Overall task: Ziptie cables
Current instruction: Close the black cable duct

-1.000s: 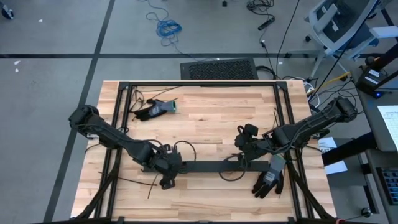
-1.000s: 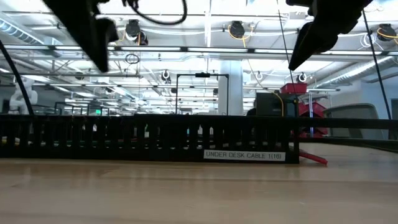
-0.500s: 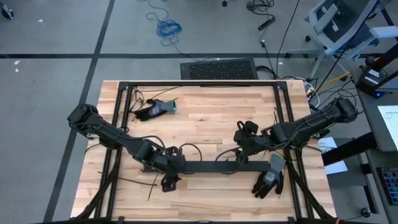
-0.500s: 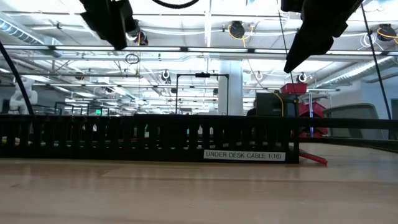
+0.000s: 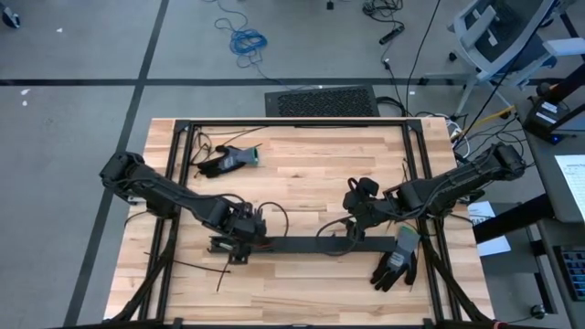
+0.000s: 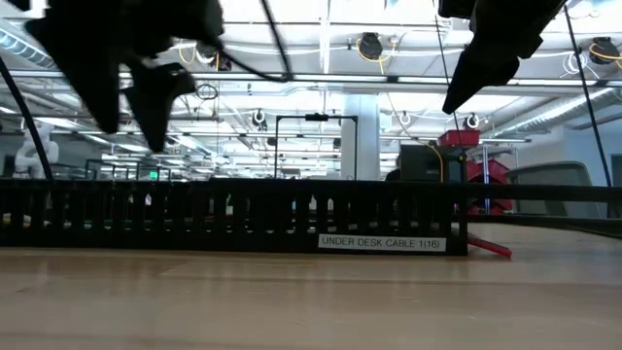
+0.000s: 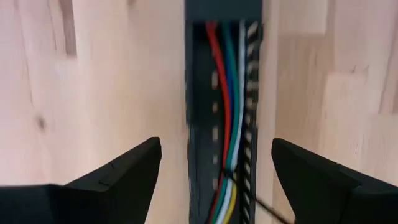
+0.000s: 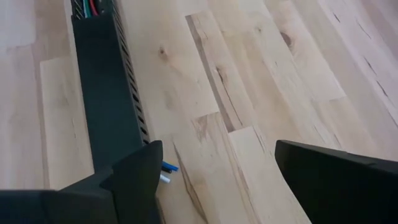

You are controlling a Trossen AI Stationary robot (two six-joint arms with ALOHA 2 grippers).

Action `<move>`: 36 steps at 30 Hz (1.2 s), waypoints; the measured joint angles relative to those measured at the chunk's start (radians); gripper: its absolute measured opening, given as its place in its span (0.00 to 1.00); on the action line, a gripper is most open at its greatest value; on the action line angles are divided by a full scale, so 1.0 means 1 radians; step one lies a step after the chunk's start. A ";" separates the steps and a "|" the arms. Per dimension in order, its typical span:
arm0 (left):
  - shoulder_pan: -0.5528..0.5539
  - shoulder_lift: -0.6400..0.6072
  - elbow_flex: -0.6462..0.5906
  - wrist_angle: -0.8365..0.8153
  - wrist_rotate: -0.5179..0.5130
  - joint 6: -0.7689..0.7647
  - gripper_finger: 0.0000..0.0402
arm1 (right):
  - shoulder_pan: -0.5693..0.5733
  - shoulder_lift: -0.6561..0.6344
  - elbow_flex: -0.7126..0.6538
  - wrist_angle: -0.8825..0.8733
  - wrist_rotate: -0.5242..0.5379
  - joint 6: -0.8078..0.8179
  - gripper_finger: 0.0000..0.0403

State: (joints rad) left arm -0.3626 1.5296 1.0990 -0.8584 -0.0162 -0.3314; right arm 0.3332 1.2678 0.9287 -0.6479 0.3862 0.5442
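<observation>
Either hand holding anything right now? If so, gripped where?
Nothing held. The left hand is open above the cables lying in the black cable tray. The right hand is open over bare table.

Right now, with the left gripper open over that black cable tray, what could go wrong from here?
1. The left gripper hangs open astride the slotted black tray; coming down, a finger could catch the tray wall rather than the cables.
2. A thin black strip crosses the cables near the fingers and might snag or get pushed aside.
3. The right gripper, also open, waits by the tray's other end, where wire tips stick out and could be knocked.
</observation>
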 joint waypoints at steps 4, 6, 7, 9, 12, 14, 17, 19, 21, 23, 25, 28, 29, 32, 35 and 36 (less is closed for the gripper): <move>-0.008 -0.009 -0.026 -0.049 0.001 -0.181 0.76 | 0.000 0.000 0.000 -0.007 0.000 -0.025 0.75; -0.011 -0.008 -0.027 -0.076 0.018 -0.196 0.76 | 0.000 0.000 0.000 -0.014 0.000 -0.028 0.75; -0.012 -0.008 -0.027 -0.067 0.028 -0.164 0.76 | 0.000 0.000 0.000 -0.017 0.000 -0.029 0.75; -0.017 -0.008 -0.027 -0.034 0.045 -0.080 0.76 | 0.000 0.000 0.000 -0.020 0.000 -0.029 0.75; -0.021 -0.009 -0.036 0.106 0.046 -0.054 0.76 | 0.000 0.000 0.000 -0.017 -0.001 -0.031 0.75; -0.021 -0.009 -0.060 0.189 0.036 -0.070 0.76 | 0.000 0.000 0.000 -0.018 0.000 -0.029 0.75; -0.021 -0.008 -0.090 0.189 -0.017 -0.103 0.76 | 0.000 0.000 0.000 -0.017 0.000 -0.027 0.75; -0.021 -0.008 -0.113 0.187 -0.040 -0.108 0.76 | 0.000 0.000 0.000 -0.015 0.000 -0.026 0.75; -0.025 -0.008 -0.134 0.194 -0.045 -0.113 0.76 | 0.000 0.000 0.000 -0.015 0.000 -0.026 0.75; -0.036 -0.008 -0.155 0.211 -0.043 -0.137 0.76 | 0.000 0.000 0.000 -0.014 0.000 -0.026 0.75; -0.057 -0.008 -0.183 0.222 -0.038 -0.153 0.76 | 0.000 0.000 0.000 -0.015 0.000 -0.026 0.75; -0.086 -0.007 -0.211 0.267 -0.039 -0.186 0.76 | 0.000 0.000 0.000 -0.015 0.000 -0.015 0.75; -0.096 -0.007 -0.219 0.277 -0.040 -0.188 0.76 | 0.000 0.000 0.000 -0.015 0.000 -0.009 0.75; -0.115 -0.007 -0.249 0.303 -0.071 -0.213 0.76 | 0.000 0.000 0.000 -0.015 0.000 -0.006 0.75; -0.118 -0.007 -0.287 0.361 -0.104 -0.224 0.76 | 0.000 0.000 0.000 -0.014 0.000 -0.006 0.75; -0.117 -0.007 -0.302 0.381 -0.111 -0.238 0.76 | 0.000 0.000 0.000 -0.013 0.000 -0.006 0.75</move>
State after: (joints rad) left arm -0.4800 1.5223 0.7967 -0.4772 -0.1270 -0.5690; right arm 0.3335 1.2678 0.9287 -0.6610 0.3859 0.5377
